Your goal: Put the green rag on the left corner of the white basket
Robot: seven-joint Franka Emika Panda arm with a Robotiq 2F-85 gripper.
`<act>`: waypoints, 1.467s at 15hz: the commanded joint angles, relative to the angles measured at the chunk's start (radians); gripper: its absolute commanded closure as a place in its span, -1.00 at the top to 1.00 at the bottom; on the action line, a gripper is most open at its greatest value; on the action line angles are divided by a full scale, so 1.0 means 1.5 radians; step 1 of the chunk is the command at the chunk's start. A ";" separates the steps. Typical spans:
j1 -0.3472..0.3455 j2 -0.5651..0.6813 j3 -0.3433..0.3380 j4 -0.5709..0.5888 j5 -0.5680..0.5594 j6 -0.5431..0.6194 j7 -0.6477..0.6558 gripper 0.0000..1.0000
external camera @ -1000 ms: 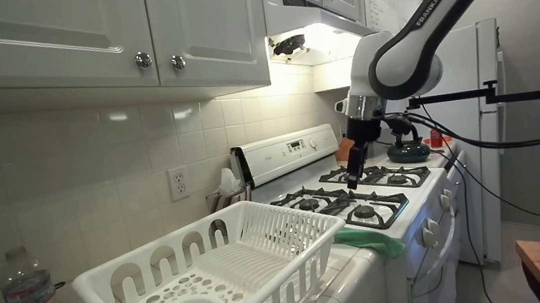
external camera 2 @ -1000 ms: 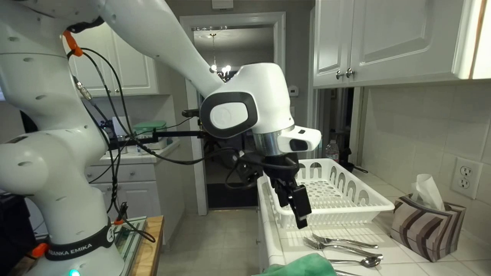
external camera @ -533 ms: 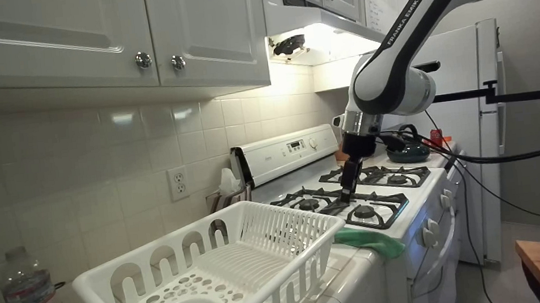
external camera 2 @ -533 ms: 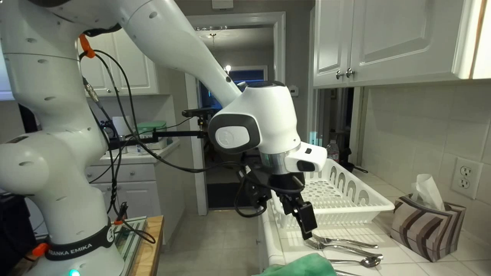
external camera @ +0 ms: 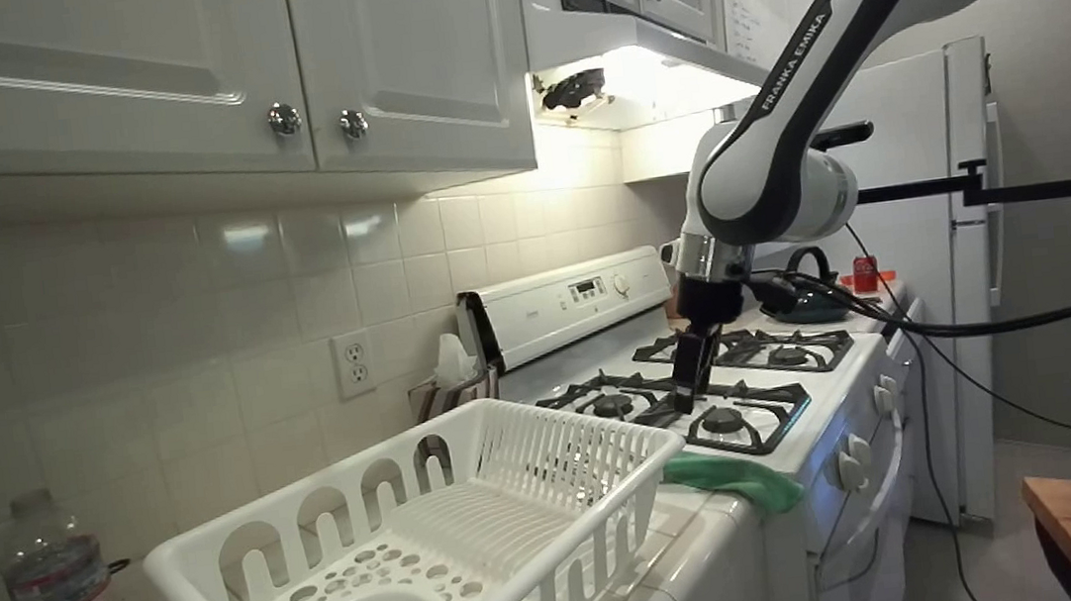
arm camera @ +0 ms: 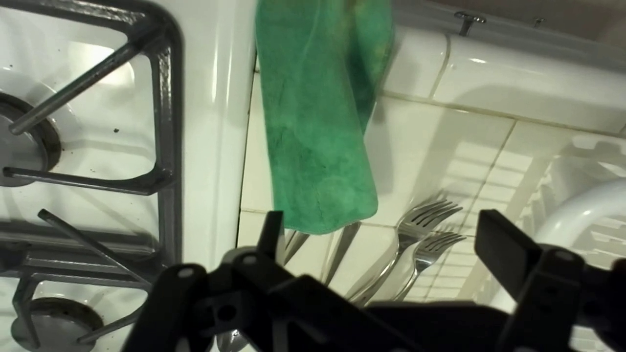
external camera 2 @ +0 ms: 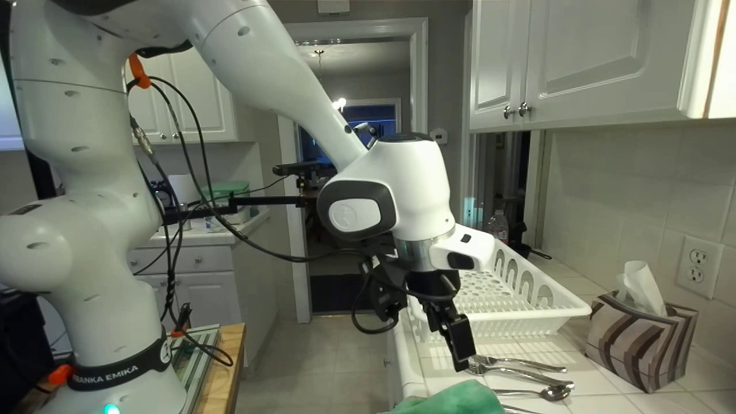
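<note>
The green rag (external camera: 734,481) lies folded on the tiled counter between the stove and the white basket, its end hanging over the front edge. Its near part shows at the bottom of an exterior view (external camera 2: 454,399), and it fills the top middle of the wrist view (arm camera: 318,122). The white basket (external camera: 561,545) is a slotted dish rack on the counter; its rim also shows in an exterior view (external camera 2: 517,315) and at the right of the wrist view (arm camera: 582,210). My gripper (arm camera: 381,220) is open and empty, above the cutlery beside the rag, touching neither rag nor basket.
Forks (arm camera: 425,220) and a spoon (external camera 2: 555,393) lie on the counter under my gripper, partly under the rag. A striped tissue box (external camera 2: 638,339) stands near the wall. The stove with black grates (arm camera: 166,98) adjoins the counter. A bottle (external camera: 64,599) stands behind the basket.
My gripper has moved down toward the counter, and rightward in an exterior view, closer to the cutlery and rag. The rag and basket have not moved.
</note>
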 commanded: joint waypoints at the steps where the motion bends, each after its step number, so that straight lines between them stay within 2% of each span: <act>1: -0.014 0.030 0.022 0.011 -0.004 0.024 0.027 1.00; 4: -0.023 0.053 0.035 0.018 0.003 0.039 0.025 1.00; 5: -0.010 0.063 0.023 0.022 0.018 0.045 0.013 1.00; 11: -0.019 0.125 0.029 0.057 0.032 0.093 0.011 1.00; 18: -0.009 0.188 0.021 0.086 0.018 0.134 0.024 1.00; 20: -0.007 0.198 0.018 0.091 0.016 0.135 0.027 0.47; 21: -0.005 0.202 0.016 0.094 0.015 0.135 0.029 0.36; 22: -0.038 0.203 0.043 0.093 -0.035 0.137 0.070 0.17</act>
